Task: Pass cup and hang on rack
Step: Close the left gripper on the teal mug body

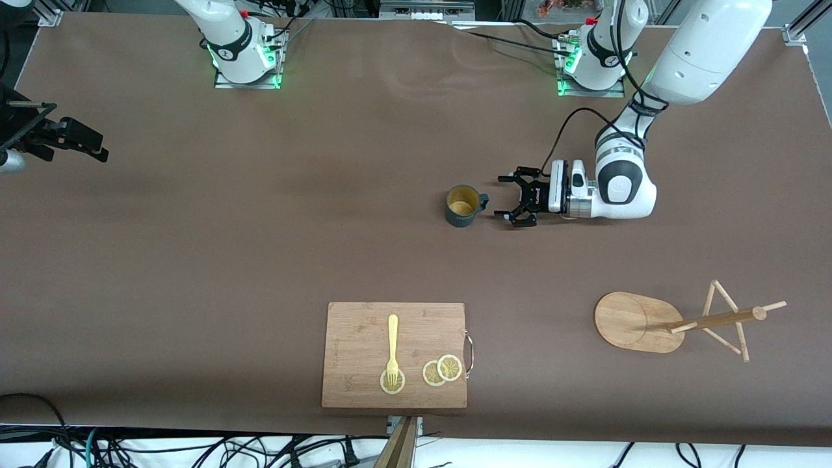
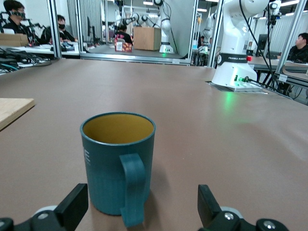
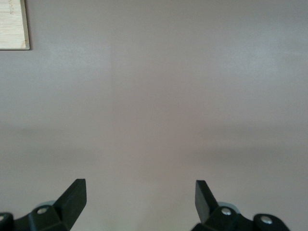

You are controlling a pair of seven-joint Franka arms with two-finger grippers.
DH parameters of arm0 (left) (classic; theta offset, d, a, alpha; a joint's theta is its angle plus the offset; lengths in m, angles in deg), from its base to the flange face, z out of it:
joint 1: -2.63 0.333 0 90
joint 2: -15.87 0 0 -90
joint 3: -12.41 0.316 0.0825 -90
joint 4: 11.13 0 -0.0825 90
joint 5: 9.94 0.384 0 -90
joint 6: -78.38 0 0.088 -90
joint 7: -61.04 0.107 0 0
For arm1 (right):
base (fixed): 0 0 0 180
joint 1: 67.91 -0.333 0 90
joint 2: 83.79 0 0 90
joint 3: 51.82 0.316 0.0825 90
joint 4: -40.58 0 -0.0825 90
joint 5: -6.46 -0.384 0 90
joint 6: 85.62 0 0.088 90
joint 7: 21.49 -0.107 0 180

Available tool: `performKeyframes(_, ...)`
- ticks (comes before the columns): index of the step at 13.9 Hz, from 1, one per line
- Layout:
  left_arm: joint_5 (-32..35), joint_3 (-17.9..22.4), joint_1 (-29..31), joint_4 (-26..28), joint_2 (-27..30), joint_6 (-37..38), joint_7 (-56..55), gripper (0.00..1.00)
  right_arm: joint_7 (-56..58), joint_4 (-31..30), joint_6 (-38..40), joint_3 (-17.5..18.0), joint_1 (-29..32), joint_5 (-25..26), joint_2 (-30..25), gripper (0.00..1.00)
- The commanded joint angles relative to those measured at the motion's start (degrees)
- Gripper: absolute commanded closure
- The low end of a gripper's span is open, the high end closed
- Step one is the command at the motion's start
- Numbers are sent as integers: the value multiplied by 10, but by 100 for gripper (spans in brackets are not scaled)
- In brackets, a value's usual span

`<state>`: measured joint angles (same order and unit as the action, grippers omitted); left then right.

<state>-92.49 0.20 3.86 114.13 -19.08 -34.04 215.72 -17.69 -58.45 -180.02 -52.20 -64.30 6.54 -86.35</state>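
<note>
The small smooth dark teal cup (image 1: 463, 205) is stood upright mid-surface, handle turned toward the left pincer (image 1: 507, 195), which is held low just beside it, fingers spread apart. The right pincer (image 3: 139, 199) is parked over bare brown surface (image 1: 195, 227), also spread apart. The light bamboo rack (image 1: 676, 322) is seen nearer the camera.

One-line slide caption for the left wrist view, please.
Open left claw faces the handle of an upright teal cup on the brown table.
</note>
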Motion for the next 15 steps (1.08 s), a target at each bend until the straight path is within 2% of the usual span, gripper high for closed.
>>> performKeyframes(1, -20, -5, 5, -11, -24, 18, 91, 0, 0, 11, 11, 11, 3, -3, -2, 0)
performKeyframes(2, -20, -5, 6, -12, -24, 17, 117, 0, 0, 11, 11, 18, 3, -3, -2, 0)
performKeyframes(5, -23, -6, 6, -13, -41, 14, 100, 0, 0, 11, 12, 20, 3, -3, -2, 0)
performKeyframes(7, -15, -6, 5, -36, -35, 13, 103, 0, 0, 11, 11, 19, 3, -3, -2, 0)
performKeyframes(8, -13, -5, 6, -41, -34, 18, 107, 3, 0, 11, 12, 19, 3, -3, -2, 0)
performKeyframes(9, 9, -6, 11, -43, -33, 19, 106, 11, 0, 11, 12, 17, 3, -4, -2, 0)
performKeyframes(12, 14, -7, 10, -44, -39, 20, 73, 0, 1, 10, 13, 15, 4, -4, -2, 0)
performKeyframes(15, 13, -7, 4, -43, -49, 20, 58, 0, 0, 10, 12, 14, 4, -4, -1, 0)
